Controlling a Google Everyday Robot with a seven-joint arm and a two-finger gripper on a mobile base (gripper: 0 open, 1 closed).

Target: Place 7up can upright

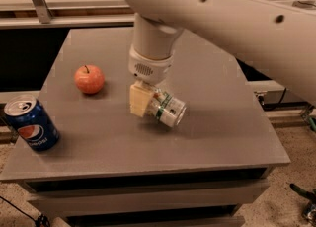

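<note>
The 7up can, silver with a green band, lies tilted on its side near the middle of the grey table, its silver end pointing to the front right. My gripper hangs from the big white arm directly over it and is shut on the can's rear end. One cream finger pad shows on the can's left side; the other finger is hidden behind the can.
A red apple sits on the table to the left of the gripper. A blue Pepsi can stands upright at the front left corner. A rail and a lower shelf run behind the table.
</note>
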